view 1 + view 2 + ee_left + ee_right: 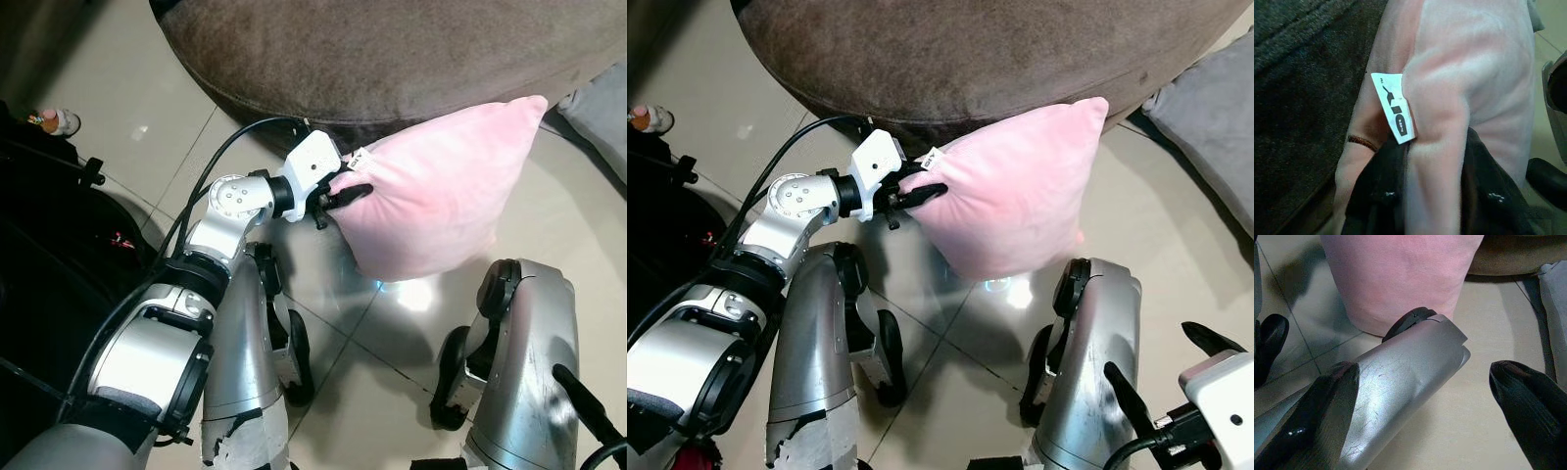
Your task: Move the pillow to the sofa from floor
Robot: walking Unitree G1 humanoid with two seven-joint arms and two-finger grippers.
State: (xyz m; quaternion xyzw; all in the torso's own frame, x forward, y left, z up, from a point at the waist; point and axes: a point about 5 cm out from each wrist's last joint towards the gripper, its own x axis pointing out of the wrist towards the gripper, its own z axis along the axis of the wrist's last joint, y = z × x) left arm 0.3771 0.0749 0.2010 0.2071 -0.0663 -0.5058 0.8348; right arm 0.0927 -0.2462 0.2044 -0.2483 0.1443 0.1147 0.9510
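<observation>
The left gripper (345,196) pinches one corner of the soft pink square fabric pillow (441,191), its two black fingers (1376,196) pressed into the cloth on either side of a folded ridge, just beside the white sewn-in label (1394,106). The pillow stands with its lower edge on the glossy beige tiled floor (157,127), tilted, its upper corner close against the rounded front edge of the dark brown plush sofa (392,49), the rest of it between that edge and the robot's silver legs (519,362). The right gripper (1415,426) hangs low by the right leg with its fingers spread apart and nothing between them. The step in hand looks like the lift onto the seat, only just starting: the pillow is gripped but still rests on the floor. To do it well, the arm should probably rise first until the lower corner clears the sofa's front edge, then reach forward, since a one-corner grip lets the pillow swing and the pinched fold could slip. The seat beyond the edge looks broad and bare, giving generous room to release; a grey cushion (1215,117) lies on the floor to the right, well apart.
</observation>
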